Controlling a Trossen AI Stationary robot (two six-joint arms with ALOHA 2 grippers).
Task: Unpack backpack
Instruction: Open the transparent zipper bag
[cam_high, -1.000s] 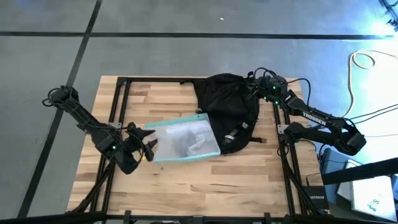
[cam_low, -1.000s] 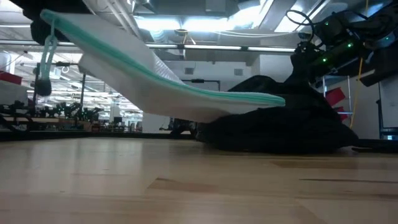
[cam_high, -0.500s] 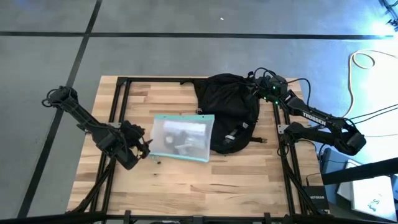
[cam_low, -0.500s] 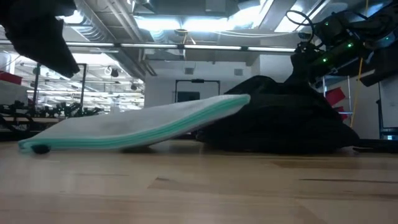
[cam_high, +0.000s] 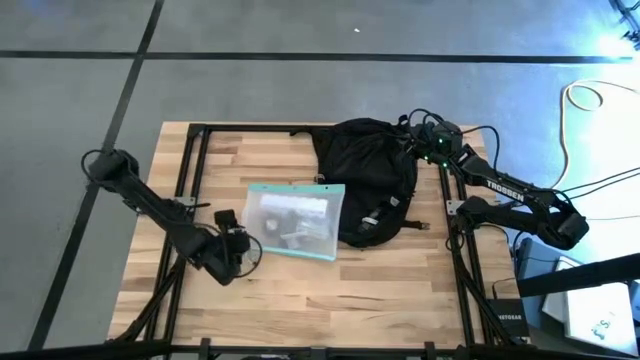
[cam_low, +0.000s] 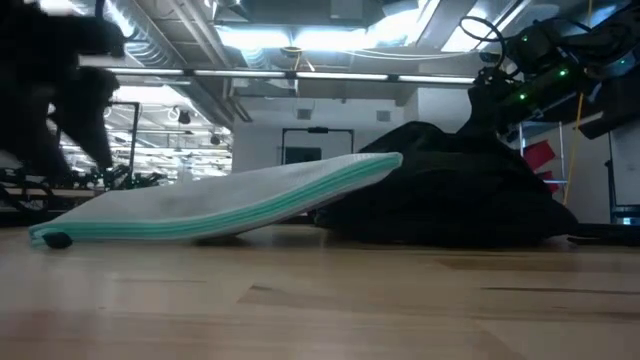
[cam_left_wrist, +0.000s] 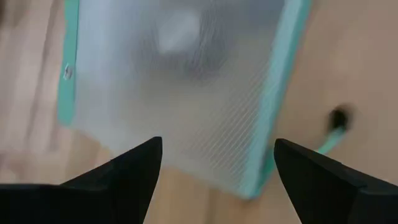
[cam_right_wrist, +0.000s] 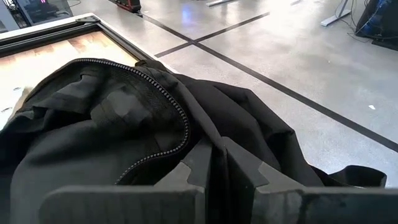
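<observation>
High view: my left fingers (cam_high: 243, 250) are spread, empty, beside one clear pouch (cam_high: 293, 221). My right fingers (cam_high: 413, 137) pinch fabric of the one backpack (cam_high: 370, 175) at the bench's (cam_high: 300, 290) far side.

From my remote station: the large black fabric backpack (cam_high: 367, 180) lies on the wooden slatted table (cam_high: 400, 290). The clear teal-edged pouch (cam_high: 293, 221) lies left of it, one edge propped against it.

Black fabric backpack (cam_high: 368, 175), slumped on table's far right, zipper open, grey reflective strips showing
</observation>
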